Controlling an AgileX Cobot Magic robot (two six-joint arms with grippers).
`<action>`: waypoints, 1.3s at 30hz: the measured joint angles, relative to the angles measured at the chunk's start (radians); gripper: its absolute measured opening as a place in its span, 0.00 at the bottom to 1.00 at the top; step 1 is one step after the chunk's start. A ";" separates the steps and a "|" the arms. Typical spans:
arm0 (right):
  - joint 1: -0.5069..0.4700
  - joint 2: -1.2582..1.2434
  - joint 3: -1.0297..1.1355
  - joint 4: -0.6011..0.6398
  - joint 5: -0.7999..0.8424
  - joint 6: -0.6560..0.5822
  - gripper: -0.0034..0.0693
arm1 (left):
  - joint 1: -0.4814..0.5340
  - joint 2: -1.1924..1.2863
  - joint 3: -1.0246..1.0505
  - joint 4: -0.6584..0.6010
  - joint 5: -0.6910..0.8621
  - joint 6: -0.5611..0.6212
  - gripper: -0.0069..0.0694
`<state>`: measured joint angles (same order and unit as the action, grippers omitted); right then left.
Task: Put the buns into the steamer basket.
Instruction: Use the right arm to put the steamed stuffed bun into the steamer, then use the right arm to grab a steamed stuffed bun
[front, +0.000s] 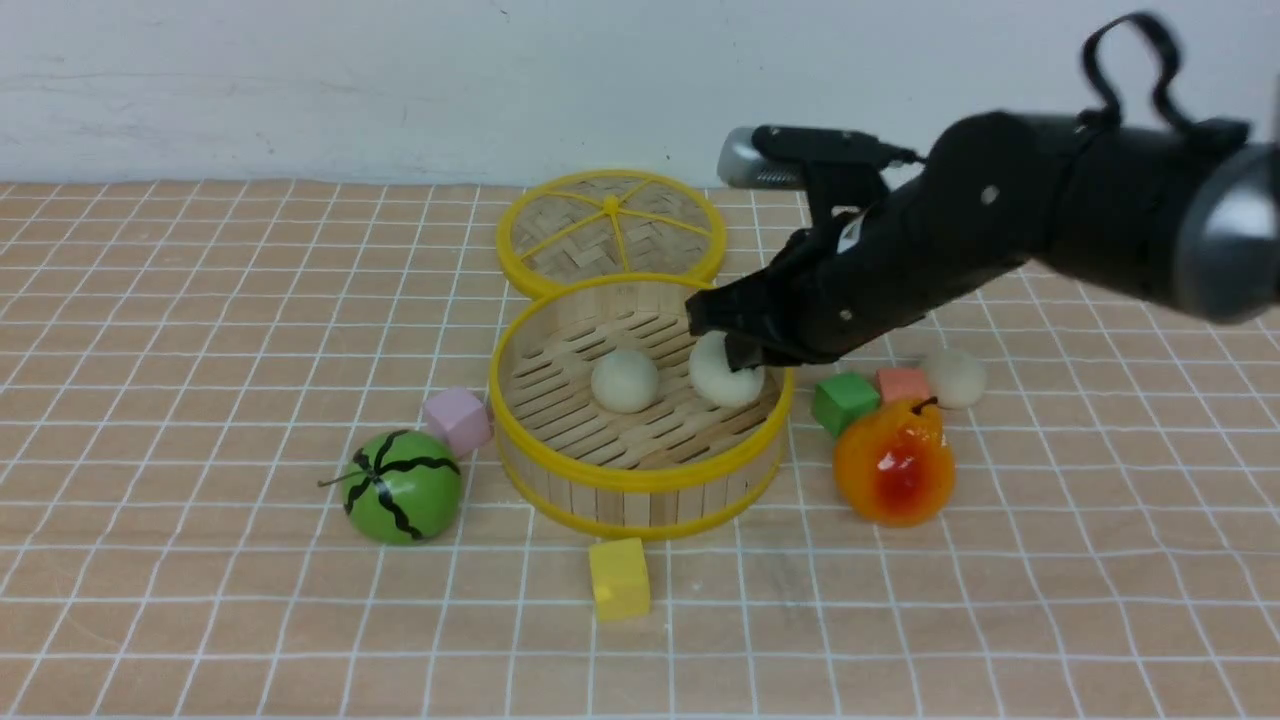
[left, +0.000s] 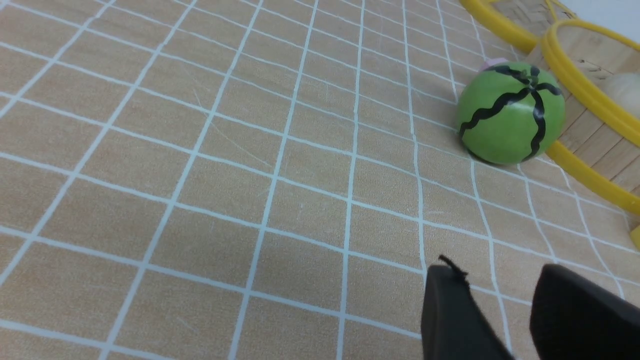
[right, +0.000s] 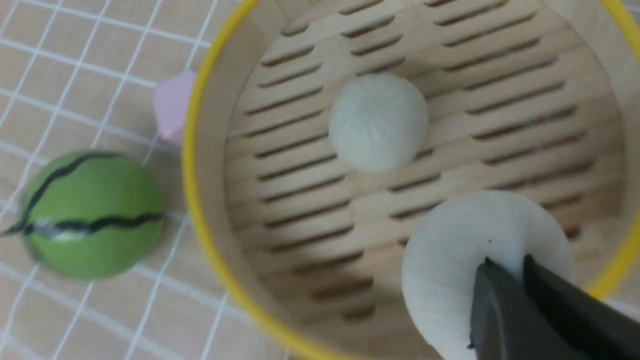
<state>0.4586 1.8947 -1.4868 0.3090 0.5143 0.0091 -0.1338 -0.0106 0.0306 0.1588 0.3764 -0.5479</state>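
Tool on the left arm (left: 500, 270) spread; left of the steamer basket (front: 638, 480), on the bench (front: 200, 600), green watermelon toy (front: 403, 488), then purple block (front: 458, 420); behind the basket, woven lid (front: 570, 235); in front, yellow block (front: 620, 578); inside, first bun (front: 625, 380); over the basket's right side, second bun (front: 722, 372), pinched by the right arm's tool (front: 735, 345); right of the basket, green block (front: 845, 402), pear (front: 893, 465), red block (front: 903, 385), third bun (front: 956, 378)

buns (front: 625, 380) matt, smooth; basket floor (front: 560, 400) wooden; pear (front: 893, 470) glossy; lid (front: 575, 250) woven.
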 joint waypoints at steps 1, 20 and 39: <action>0.000 0.023 0.000 0.006 -0.025 -0.003 0.05 | 0.000 0.000 0.000 0.000 0.000 0.000 0.40; 0.000 0.085 0.000 -0.035 -0.108 -0.035 0.45 | 0.000 0.000 0.000 0.000 0.000 0.000 0.40; -0.204 -0.016 -0.001 -0.106 0.046 -0.035 0.39 | 0.000 0.000 0.000 0.000 0.000 0.000 0.40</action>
<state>0.2546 1.8790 -1.4876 0.2030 0.5603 -0.0260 -0.1338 -0.0106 0.0306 0.1588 0.3764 -0.5479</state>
